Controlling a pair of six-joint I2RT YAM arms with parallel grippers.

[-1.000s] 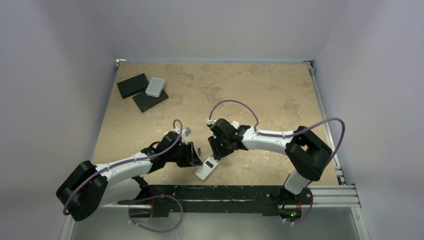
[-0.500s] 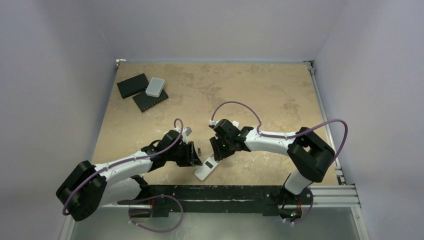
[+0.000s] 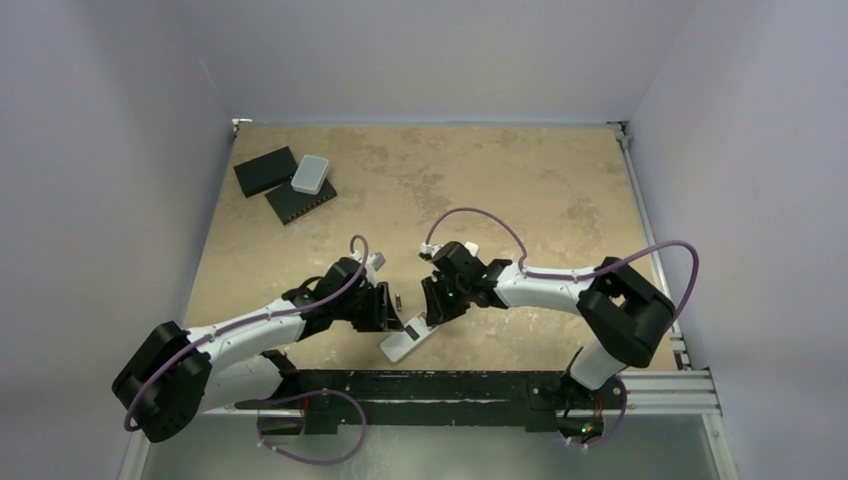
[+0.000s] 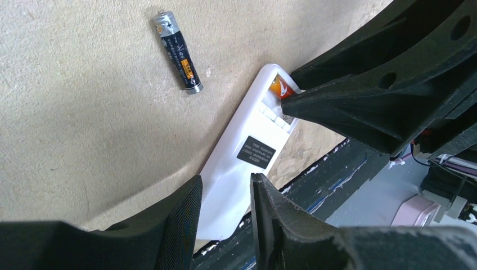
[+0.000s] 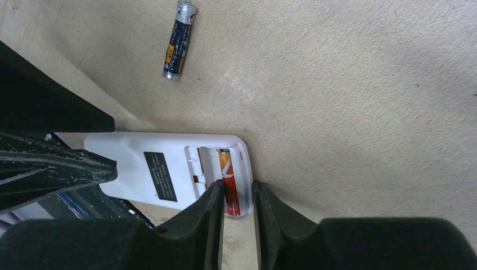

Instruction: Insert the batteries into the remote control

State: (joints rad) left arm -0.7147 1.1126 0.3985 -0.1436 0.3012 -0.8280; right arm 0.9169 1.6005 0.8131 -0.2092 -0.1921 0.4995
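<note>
A white remote control (image 3: 404, 340) is seen lying near the front edge of the table (image 3: 520, 190), between the left gripper (image 3: 393, 321) and the right gripper (image 3: 431, 316). One small battery (image 3: 399, 300) is laid just beyond it.

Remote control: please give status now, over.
Left claw open over white rectangular remote control. Right claw over reddish-orange cylindrical battery in compartment, grip unclear. Loose on table: dark grey-black battery.

Far-left corner of the tan mottled surface (image 3: 520, 180): two flat black slabs, one farther left (image 3: 262, 171) and one nearer (image 3: 302, 205) (ridged along its near edge). A light grey rounded box (image 3: 311, 174) rests on top, overlapping both.
</note>
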